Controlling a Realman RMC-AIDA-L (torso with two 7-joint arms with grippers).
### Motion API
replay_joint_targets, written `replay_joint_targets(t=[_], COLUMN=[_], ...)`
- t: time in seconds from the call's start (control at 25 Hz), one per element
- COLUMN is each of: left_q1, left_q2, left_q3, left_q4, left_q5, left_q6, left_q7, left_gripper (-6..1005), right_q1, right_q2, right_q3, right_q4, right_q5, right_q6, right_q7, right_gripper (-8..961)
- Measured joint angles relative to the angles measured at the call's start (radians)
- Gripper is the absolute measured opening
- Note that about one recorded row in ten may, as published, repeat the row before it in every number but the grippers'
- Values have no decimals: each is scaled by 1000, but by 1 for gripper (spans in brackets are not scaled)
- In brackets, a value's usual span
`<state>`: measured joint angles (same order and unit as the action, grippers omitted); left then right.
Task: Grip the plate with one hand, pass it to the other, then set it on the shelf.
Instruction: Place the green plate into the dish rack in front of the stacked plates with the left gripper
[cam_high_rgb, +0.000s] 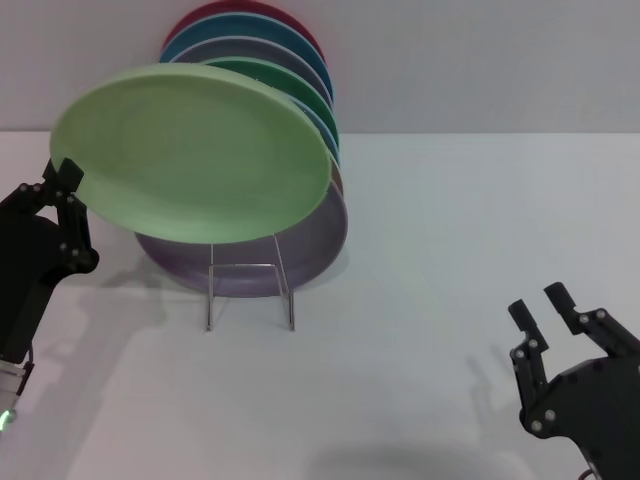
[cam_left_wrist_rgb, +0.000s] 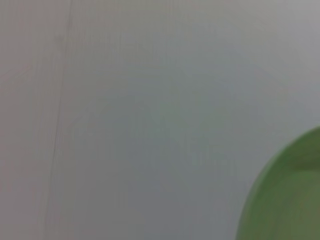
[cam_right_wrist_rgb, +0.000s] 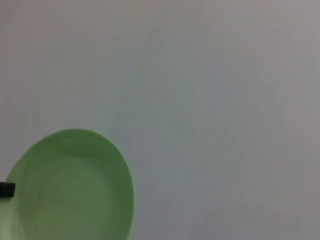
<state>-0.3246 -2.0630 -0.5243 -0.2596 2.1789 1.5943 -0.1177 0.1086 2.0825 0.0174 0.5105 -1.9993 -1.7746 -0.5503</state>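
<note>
The light mint-green plate (cam_high_rgb: 195, 155) is in the air, tilted, in front of the top of the shelf. My left gripper (cam_high_rgb: 62, 180) is at the far left and is shut on the plate's left rim. Part of the plate shows in the left wrist view (cam_left_wrist_rgb: 290, 195). It also shows in the right wrist view (cam_right_wrist_rgb: 70, 185), with a black fingertip (cam_right_wrist_rgb: 6, 190) at its edge. My right gripper (cam_high_rgb: 536, 300) is open and empty, low at the right and well away from the plate. The shelf (cam_high_rgb: 250, 295) is a metal wire rack with a thin front frame, below the plate.
Several plates stand on edge in the rack behind the held plate: a lilac one (cam_high_rgb: 315, 245) in front, then an emerald-green one (cam_high_rgb: 285, 75), blue ones and a red one (cam_high_rgb: 250, 10) at the back. The white table (cam_high_rgb: 450, 220) runs to a grey wall behind.
</note>
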Motion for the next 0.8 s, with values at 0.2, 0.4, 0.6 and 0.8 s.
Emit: replay_joint_targets(t=[0.2, 0.4, 0.6, 0.8], left_q1=[1, 5, 11, 7], left_q2=[-3, -4, -6, -7], left_q3=[0, 11, 21, 28], left_q4=[11, 11, 12, 9], left_q5=[3, 6, 6, 6], left_q6=[-7, -8, -35, -56], left_q7=[2, 2, 10, 48], left_gripper=[106, 112, 118, 124], right_q1=[-2, -2, -4, -3], right_q2=[-1, -1, -3, -4], right_q3=[9, 12, 19, 19], right_q4=[-10, -13, -14, -14], right_q5=[1, 1, 1, 1], right_q6=[-1, -2, -6, -13], right_q7=[0, 1, 1, 1], right_gripper=[245, 245, 245, 245])
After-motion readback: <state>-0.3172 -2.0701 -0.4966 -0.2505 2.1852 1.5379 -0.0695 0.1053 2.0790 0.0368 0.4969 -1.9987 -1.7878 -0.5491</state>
